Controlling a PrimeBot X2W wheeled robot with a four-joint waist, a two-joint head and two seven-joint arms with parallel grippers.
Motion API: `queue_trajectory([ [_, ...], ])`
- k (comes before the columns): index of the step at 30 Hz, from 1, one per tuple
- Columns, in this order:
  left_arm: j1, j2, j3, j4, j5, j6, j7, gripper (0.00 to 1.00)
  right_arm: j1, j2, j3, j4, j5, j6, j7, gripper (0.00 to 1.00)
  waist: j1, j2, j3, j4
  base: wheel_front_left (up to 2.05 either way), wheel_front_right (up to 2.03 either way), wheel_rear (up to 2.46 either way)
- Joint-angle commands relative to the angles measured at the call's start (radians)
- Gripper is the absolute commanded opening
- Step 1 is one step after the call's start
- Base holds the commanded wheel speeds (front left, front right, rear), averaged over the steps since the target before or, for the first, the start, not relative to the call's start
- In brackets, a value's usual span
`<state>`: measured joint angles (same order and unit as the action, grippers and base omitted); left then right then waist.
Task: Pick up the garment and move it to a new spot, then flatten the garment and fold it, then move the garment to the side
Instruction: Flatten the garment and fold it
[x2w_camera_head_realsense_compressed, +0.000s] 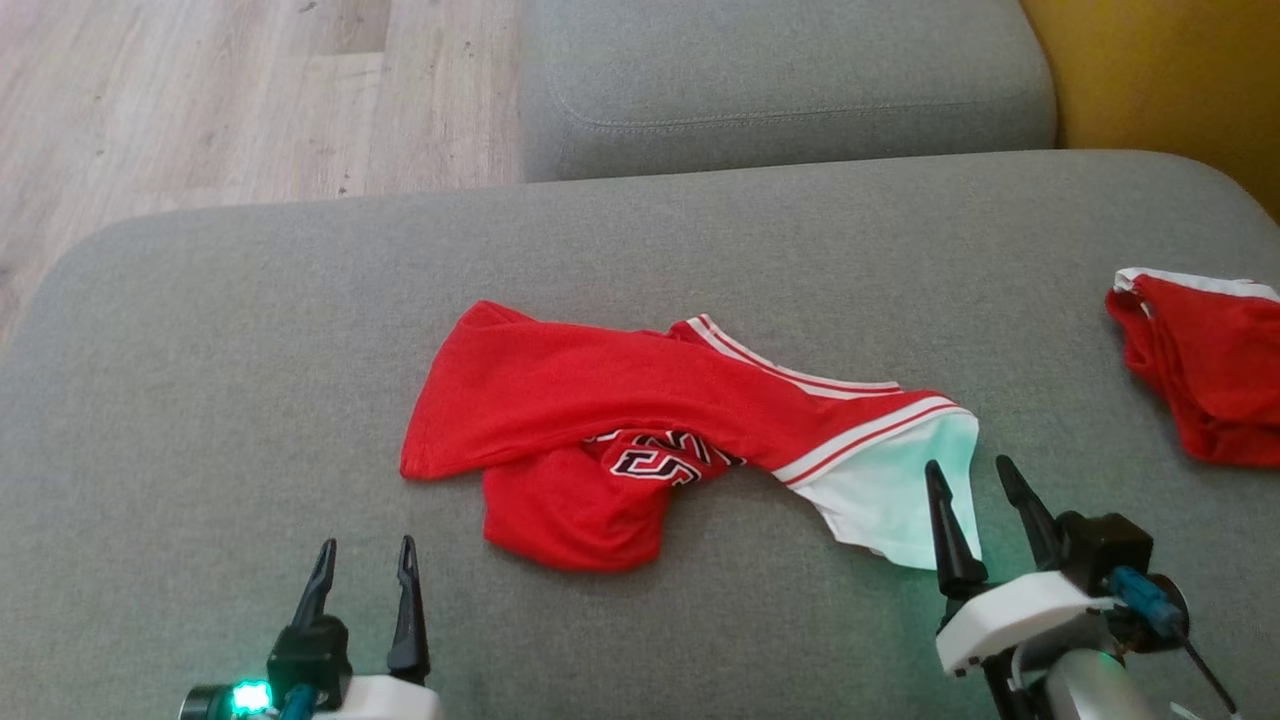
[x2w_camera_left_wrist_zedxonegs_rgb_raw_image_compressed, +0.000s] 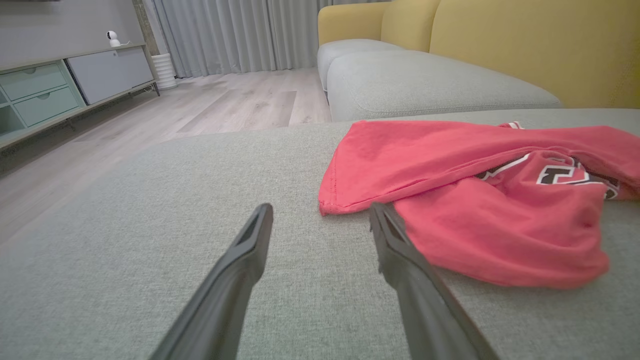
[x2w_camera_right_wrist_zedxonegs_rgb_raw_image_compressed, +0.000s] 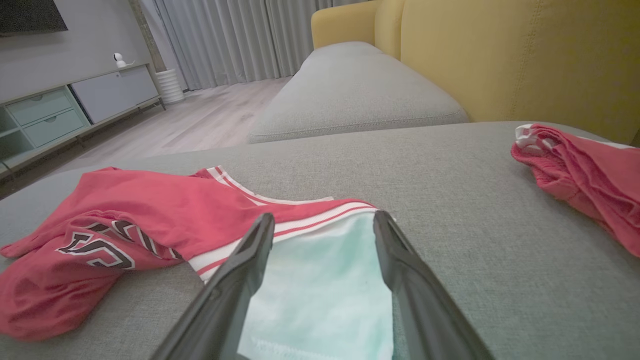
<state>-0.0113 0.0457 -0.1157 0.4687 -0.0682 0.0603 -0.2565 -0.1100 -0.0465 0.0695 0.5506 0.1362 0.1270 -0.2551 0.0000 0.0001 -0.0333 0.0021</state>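
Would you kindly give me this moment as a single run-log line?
garment: crumpled, unfolded, on sofa cushion | left gripper: open, near it | right gripper: open at its white end

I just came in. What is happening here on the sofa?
A two-armed robot is working on a red jersey that lies crumpled on the grey sofa. The right tool, open, is at the jersey's white end; the left tool, also open, is near its left edge. Neither holds anything. The jersey is not yet flattened or folded. Another red garment lies to the right.
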Motion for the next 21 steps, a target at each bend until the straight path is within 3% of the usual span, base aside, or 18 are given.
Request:
queue_trajectory([
  [1,-0.021,0.010,0.035,-0.031,0.007,-0.004,-0.005,1.00,-0.026,-0.004,0.019,-0.018,0.003,0.004,-0.007,1.00,0.0000,-0.0001,0.002,-0.001,0.00,0.00,0.00],
  [11,-0.024,0.006,0.019,-0.014,-0.008,-0.014,-0.005,1.00,-0.033,-0.004,-0.043,0.184,0.054,0.004,-0.007,1.00,0.0000,-0.0001,0.038,0.008,0.00,0.00,0.00],
  [21,-0.044,0.005,-0.010,-0.009,-0.019,-0.013,-0.005,1.00,-0.087,-0.004,0.060,0.322,0.226,0.004,-0.007,1.00,0.0000,-0.0001,0.074,0.025,0.00,0.00,0.00],
])
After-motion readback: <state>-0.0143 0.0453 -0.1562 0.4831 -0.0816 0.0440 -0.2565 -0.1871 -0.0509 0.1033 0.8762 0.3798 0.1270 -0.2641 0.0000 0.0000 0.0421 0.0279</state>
